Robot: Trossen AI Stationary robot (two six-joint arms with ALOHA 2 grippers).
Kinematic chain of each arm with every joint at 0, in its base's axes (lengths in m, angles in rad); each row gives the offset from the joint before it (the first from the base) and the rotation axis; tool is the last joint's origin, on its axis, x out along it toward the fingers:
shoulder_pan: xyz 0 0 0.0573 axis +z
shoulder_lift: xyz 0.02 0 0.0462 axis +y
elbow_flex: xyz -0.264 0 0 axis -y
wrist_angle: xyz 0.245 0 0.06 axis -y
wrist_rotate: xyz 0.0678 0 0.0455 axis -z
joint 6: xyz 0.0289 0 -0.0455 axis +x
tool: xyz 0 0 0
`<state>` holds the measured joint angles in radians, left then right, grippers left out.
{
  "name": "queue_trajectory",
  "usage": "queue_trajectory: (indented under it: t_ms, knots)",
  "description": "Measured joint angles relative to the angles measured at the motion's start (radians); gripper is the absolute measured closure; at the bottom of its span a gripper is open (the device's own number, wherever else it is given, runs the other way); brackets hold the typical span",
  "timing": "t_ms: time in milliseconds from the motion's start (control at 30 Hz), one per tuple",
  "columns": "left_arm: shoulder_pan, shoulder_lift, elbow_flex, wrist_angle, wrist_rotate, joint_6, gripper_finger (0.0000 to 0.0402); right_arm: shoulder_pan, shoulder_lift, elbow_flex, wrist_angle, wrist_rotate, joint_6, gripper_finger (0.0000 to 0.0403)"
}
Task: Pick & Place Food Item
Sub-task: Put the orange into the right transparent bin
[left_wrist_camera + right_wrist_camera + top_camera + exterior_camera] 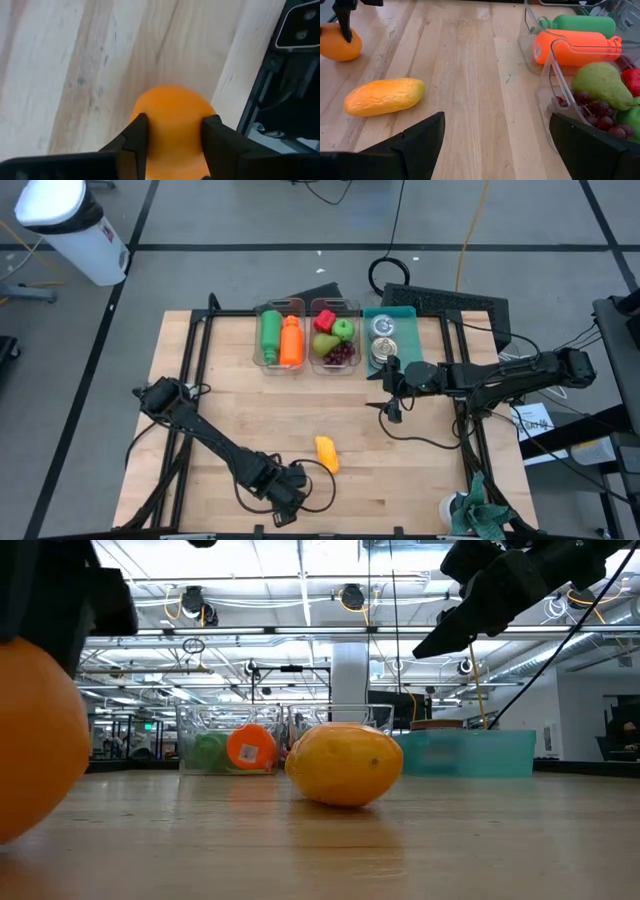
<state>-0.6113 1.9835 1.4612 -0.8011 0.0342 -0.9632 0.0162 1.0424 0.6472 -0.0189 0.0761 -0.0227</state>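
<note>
I see my left gripper (172, 137) low at the table's (230, 410) near edge, its two fingers (137, 135) pressed on either side of an orange ball-shaped fruit (172, 117) that is held between them above the wood. Just right of it and slightly farther lies a yellow mango-like fruit (327, 453), apart from the gripper. Beyond, at the far edge, stand clear bins (307, 335) of produce. My right gripper (392, 408) hovers with fingers spread wide, holding nothing, near the teal tray (405, 315).
</note>
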Motion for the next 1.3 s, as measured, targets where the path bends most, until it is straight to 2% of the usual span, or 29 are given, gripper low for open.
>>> queue_trajectory:
  t_ms: [133,267,400,500,667,767,900,1067,1200,1300]
  knots:
    - [0.016,-0.006,0.000,-0.001,-0.054,0.048,0.0268,0.000,0.000,0.000,0.000,0.000,-0.002,0.0062]
    - [0.049,-0.004,-0.002,-0.026,-0.150,0.119,0.0271,0.000,0.000,0.000,0.000,0.000,-0.006,0.0062]
    - [0.094,0.013,-0.014,-0.117,-0.197,0.180,0.0281,0.000,0.000,0.000,0.000,0.000,-0.005,0.0062]
    - [0.122,-0.013,-0.006,-0.155,-0.202,0.210,0.0312,0.000,0.000,0.000,-0.001,0.000,-0.005,0.0062]
    - [0.164,-0.043,-0.008,-0.245,-0.179,0.238,0.0384,-0.001,0.000,0.000,-0.001,0.000,0.002,0.0062]
    - [0.190,-0.102,-0.005,-0.284,-0.166,0.218,0.0396,-0.001,0.000,0.000,-0.001,0.000,0.000,0.0062]
    - [0.202,-0.199,-0.006,-0.297,-0.147,0.148,0.0344,-0.001,0.000,0.000,-0.001,0.000,0.002,0.0062]
    - [0.177,-0.327,-0.004,-0.326,-0.073,-0.042,0.0229,-0.001,0.001,0.000,-0.008,0.000,0.003,0.0062]
    - [0.101,-0.361,-0.004,-0.341,-0.002,-0.139,0.0144,-0.001,0.003,0.000,-0.015,0.000,0.003,0.0062]
    - [0.021,-0.357,-0.005,-0.403,0.022,-0.228,0.0100,-0.001,0.005,-0.003,-0.008,0.000,0.003,0.0062]
